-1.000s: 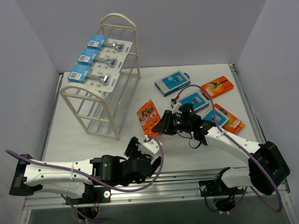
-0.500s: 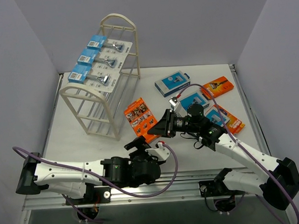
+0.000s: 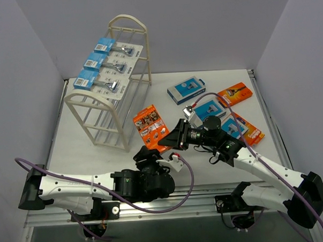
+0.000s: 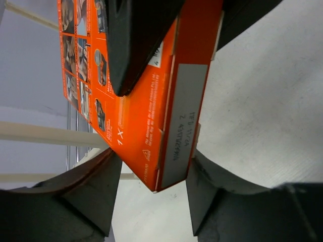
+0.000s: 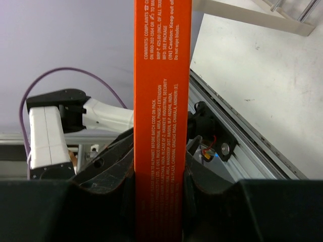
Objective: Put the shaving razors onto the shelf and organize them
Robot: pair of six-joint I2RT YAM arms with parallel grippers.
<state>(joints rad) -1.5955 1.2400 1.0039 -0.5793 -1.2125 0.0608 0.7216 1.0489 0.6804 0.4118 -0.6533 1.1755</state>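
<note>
Orange cardboard sits tight between the two black fingers of the right gripper (image 5: 161,176). They press on both flat faces of a slim orange razor box (image 5: 162,91), which the wrist view shows edge-on, so this gripper is clamped on it. From above, it has the box by its near right corner and holds it tilted, lifted off the white table (image 3: 82,151), near the middle of the scene. Just nearer and lower is the left gripper (image 4: 154,160), its dark fingers (image 4: 96,191) partly spread, one on each side of the box's bottom corner. They lie very close to the cardboard, but whether they touch or grip it cannot be told.

Left of the box and further back stands the cream-white shelf (image 3: 127,19) of thin rods with arched end frames. Three white blister cards with blue headers lie in a row on its top tier: the far card (image 3: 117,48), the middle card (image 3: 108,64) and the near card (image 3: 100,82). On the table at the far right lie a blue-and-white box (image 3: 186,91) and a second orange box (image 3: 235,93). Nearer, partly behind the right arm, are more blue-and-white packs (image 3: 210,108) and a third orange box (image 3: 249,130).
</note>
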